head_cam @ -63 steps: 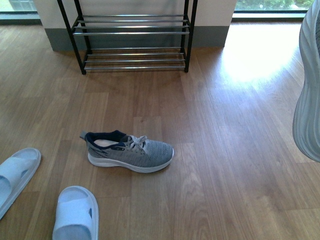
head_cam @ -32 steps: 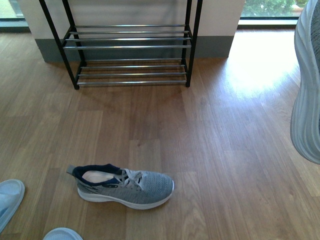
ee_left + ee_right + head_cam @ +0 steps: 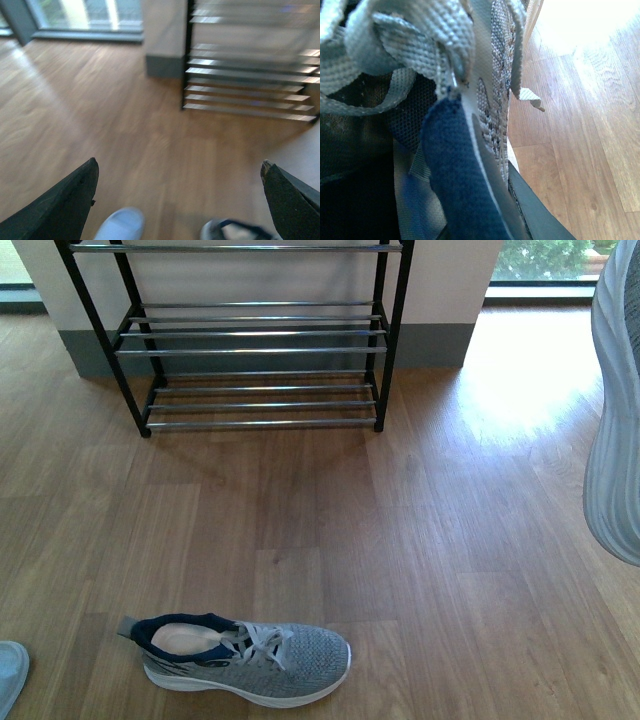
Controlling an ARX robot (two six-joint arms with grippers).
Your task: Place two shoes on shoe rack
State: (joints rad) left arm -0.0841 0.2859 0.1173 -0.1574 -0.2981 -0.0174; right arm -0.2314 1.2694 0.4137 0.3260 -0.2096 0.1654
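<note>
One grey knit shoe with a white sole lies on its own on the wood floor, toe pointing right. The other shoe hangs at the right edge of the front view, ribbed sole showing. My right gripper is shut on that shoe, its laces and navy lining filling the view beside one dark finger. The shoe rack stands against the far wall, chrome bars bare. My left gripper is open over the floor with nothing between its fingers. The blurred left wrist view has the rack ahead and the lying shoe below.
A white slipper pokes in at the bottom left corner and shows as a pale toe in the left wrist view. Windows flank the wall behind the rack, and a bright sun patch lies on the floor to its right.
The whole front view has advanced toward the rack, which now looks nearer and lower. The lying shoe has slid to the bottom of the picture, the slippers nearly out of it. The held shoe stays put.
</note>
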